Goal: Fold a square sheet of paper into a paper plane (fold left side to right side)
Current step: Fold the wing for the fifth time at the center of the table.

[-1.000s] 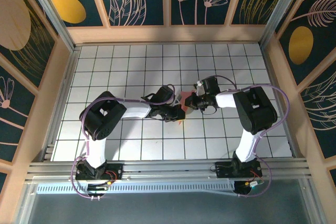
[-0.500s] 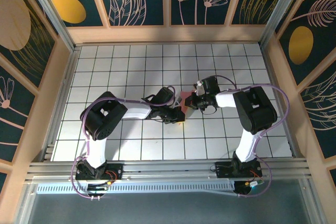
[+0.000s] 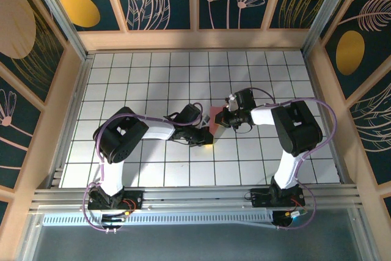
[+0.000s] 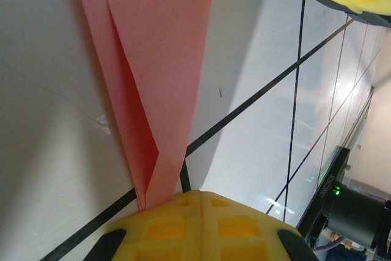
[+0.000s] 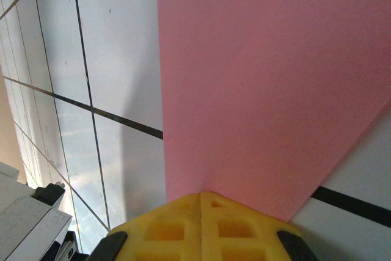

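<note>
Left gripper (image 4: 200,203) pressing on narrow folded end of pink paper (image 4: 153,59); right gripper (image 5: 200,203) pressing down flat wide edge. Mid-fold, likely. Next: carry flap across, align edges, crease.

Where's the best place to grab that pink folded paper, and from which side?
Probably the narrow folded end of the paper, coming edge-on in the sheet's plane: stacked layers stiffen it. The left gripper only presses on it from above; the right gripper presses down its broad flap.

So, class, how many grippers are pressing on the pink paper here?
2. The left gripper is shut and pressing on the narrow, layered end of the pink paper; the right gripper is shut and pressing on its broad flat edge.
</note>
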`<action>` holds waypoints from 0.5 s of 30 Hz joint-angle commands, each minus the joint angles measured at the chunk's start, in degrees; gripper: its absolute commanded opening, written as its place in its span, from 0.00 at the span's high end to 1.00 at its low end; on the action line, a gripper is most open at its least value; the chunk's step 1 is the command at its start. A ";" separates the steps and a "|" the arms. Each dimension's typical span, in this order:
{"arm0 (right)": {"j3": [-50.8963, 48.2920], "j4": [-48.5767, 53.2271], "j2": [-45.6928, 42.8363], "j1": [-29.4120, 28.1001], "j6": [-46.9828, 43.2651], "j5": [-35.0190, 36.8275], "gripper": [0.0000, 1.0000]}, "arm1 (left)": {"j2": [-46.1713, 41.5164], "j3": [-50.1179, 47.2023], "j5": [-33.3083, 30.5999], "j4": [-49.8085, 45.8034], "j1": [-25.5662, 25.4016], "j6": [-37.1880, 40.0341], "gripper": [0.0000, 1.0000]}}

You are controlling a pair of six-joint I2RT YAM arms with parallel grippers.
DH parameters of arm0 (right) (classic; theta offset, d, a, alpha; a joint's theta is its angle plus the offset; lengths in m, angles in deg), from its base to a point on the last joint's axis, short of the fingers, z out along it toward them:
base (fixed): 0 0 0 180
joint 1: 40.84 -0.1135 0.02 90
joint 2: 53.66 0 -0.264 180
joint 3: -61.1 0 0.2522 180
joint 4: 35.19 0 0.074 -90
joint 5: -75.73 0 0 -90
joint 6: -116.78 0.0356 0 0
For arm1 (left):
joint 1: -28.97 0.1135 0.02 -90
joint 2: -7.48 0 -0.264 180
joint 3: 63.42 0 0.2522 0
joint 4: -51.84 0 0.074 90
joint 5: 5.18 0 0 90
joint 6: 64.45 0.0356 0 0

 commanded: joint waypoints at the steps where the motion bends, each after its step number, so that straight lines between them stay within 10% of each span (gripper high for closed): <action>1: -1.62 6.21 5.21 -0.08 -2.24 8.67 1.00 | 0.76 -0.86 1.19 -0.25 -0.42 0.45 1.00; 15: -1.78 6.13 5.20 -0.12 -2.25 8.72 1.00 | -1.07 3.17 -0.65 0.95 0.26 -0.44 1.00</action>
